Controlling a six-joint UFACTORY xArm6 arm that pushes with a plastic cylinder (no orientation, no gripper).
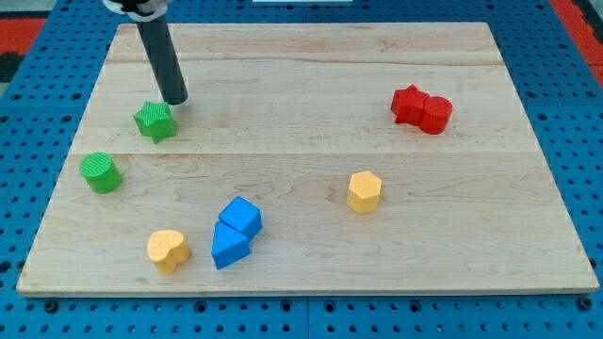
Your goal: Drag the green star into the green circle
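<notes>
Green star (154, 121) sits at upper left of the wooden board (311, 56), flat on the wood, with the green circle (100, 173), a short cylinder, at its 7 o'clock, near but apart, clear wood between them. Rod tip (176, 100) is at the star's 1 o'clock, just beside or touching its upper right edge; contact can't be confirmed. No gripper on this arm, just a plain rod, so nothing is clasped; it can only push. Star looks like a small, rigid, light block, likely slides easy on smooth wood, and its points mean it will probably spin if pushed off-centre. Best contact judged to be the upper right side, on a line through the star's centre toward the circle, pressing in a notch between points if possible. Circle is also light, so a hard shove may knock it away toward the board's left edge, which is close at the circle's 9 o'clock; that's the main risk, along with the blue pegboard (38, 113) beyond. Path at 7 o'clock is open. Other pieces well apart: yellow heart (168, 250) and two touching blue blocks (236, 232) toward the view's bottom, yellow hexagon (364, 191) centre right, red pair (421, 108) far right. Plenty of free wood to the star's 3 o'clock for repositioning.
</notes>
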